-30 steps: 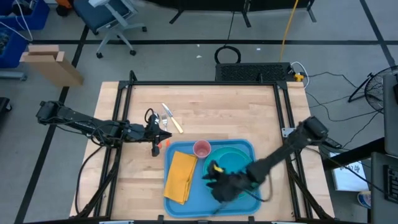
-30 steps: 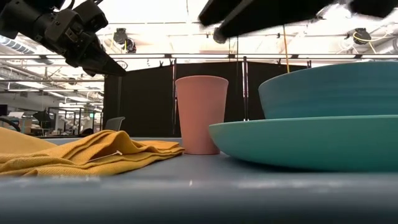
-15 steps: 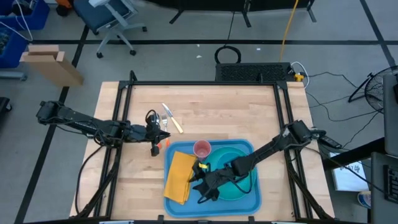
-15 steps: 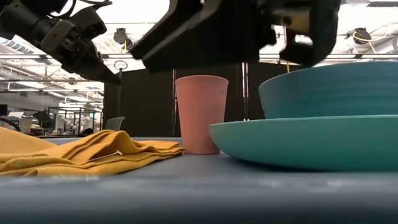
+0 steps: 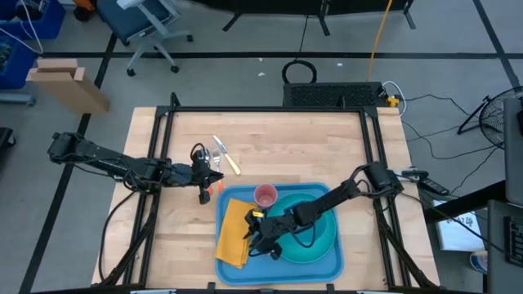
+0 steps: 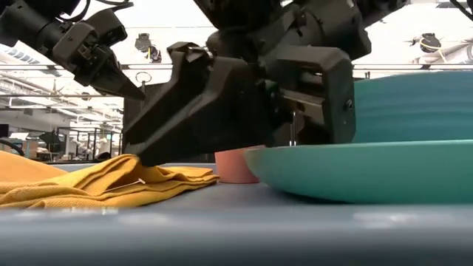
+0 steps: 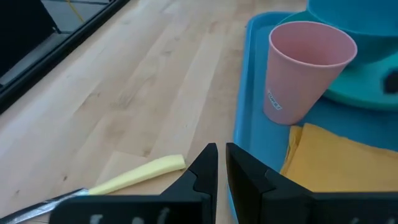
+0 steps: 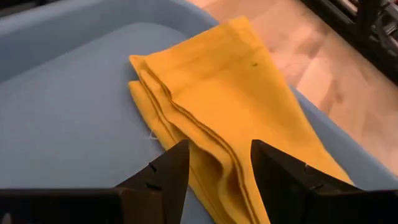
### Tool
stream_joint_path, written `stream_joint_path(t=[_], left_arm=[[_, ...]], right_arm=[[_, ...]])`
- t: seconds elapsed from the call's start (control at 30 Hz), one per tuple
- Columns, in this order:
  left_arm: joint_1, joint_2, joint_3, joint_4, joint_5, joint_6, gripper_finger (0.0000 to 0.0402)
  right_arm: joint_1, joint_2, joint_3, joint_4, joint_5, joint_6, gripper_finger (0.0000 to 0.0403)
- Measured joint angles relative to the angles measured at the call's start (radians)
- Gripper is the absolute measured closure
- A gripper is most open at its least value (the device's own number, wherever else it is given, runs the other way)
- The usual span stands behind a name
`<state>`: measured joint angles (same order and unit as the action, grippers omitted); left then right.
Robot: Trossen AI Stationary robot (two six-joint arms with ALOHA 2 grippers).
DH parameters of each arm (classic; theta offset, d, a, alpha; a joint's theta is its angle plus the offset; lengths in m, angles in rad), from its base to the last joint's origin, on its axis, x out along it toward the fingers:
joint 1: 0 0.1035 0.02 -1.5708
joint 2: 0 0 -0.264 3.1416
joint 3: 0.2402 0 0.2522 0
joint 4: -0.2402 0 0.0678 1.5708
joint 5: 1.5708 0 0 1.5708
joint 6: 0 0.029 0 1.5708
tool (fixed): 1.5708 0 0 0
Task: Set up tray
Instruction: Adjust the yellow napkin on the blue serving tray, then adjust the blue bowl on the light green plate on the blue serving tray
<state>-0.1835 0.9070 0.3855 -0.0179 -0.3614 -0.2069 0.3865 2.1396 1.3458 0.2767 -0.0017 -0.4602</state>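
While my right claw (image 5: 260, 234) hangs open over the folded yellow napkin (image 8: 236, 106) on the blue tray (image 5: 323, 265), my left claw (image 7: 221, 158) waits clenched and empty just beside that tray, near the pink cup (image 7: 305, 71).

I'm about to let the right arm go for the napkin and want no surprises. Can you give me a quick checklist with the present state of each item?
1. Right tool open: ok, its fingers stand apart.
2. Right tool lined up on the yellow napkin: ok, a folded edge lies between the fingers.
3. Napkin on the blue tray: ok, at its left side.
4. Pink cup upright and clear of the right tool: ok, it stands at the tray's far edge.
5. Left tool out of the way: ok, shut, over the wood beside the tray.
6. Fingers touching the napkin: cannot tell.
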Motion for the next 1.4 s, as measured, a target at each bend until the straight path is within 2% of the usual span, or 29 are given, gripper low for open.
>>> stream_joint_path(t=[0.17,0.27,0.4,0.53,0.7,0.8,0.93,0.97,1.13,1.2,1.27,1.3,1.4], left_arm=[[0.000,0.000,0.000,0.001,-0.003,-0.018,0.0364],[0.000,0.000,0.000,0.000,-0.003,-0.036,0.0364],[-0.001,0.000,0.000,-0.003,0.002,-0.038,0.0364],[-0.002,0.000,0.000,-0.006,0.107,0.003,0.0364],[-0.011,0.004,0.000,-0.002,0.174,-0.002,0.0364],[-0.047,0.040,0.000,0.002,0.212,0.040,0.0364],[-0.116,0.127,0.000,0.077,0.212,0.044,0.0364],[-0.133,0.149,0.000,0.105,0.209,0.044,0.0364],[-0.197,0.228,0.000,0.227,0.163,0.023,0.0364],[-0.207,0.234,0.000,0.256,0.139,0.021,0.0364],[-0.210,0.223,0.001,0.235,0.117,0.013,0.0364],[-0.210,0.212,0.001,0.212,0.098,0.001,0.0364],[-0.209,0.156,0.001,0.149,0.036,-0.003,0.0364]], right_arm=[[0.011,0.041,0.054,-0.006,0.026,-0.024,0.0241],[0.007,0.049,0.056,-0.009,0.078,-0.023,0.0243],[0.009,0.042,0.054,-0.033,0.086,-0.031,0.0253],[0.024,-0.051,0.053,-0.053,0.110,-0.050,0.0264],[0.034,-0.215,0.055,-0.121,0.110,-0.049,0.0277],[0.059,-0.325,0.055,-0.225,0.141,-0.016,0.0307],[0.101,-0.455,0.027,-0.386,0.217,0.041,0.0384],[0.109,-0.480,0.004,-0.403,0.222,0.056,0.0393],[0.168,-0.559,-0.106,-0.413,0.267,0.210,0.0400],[0.202,-0.569,-0.134,-0.467,0.388,0.274,0.0401],[0.225,-0.583,-0.152,-0.566,0.497,0.326,0.0402],[0.228,-0.597,-0.161,-0.600,0.517,0.348,0.0402],[0.227,-0.657,-0.217,-0.577,0.503,0.396,0.0402]])
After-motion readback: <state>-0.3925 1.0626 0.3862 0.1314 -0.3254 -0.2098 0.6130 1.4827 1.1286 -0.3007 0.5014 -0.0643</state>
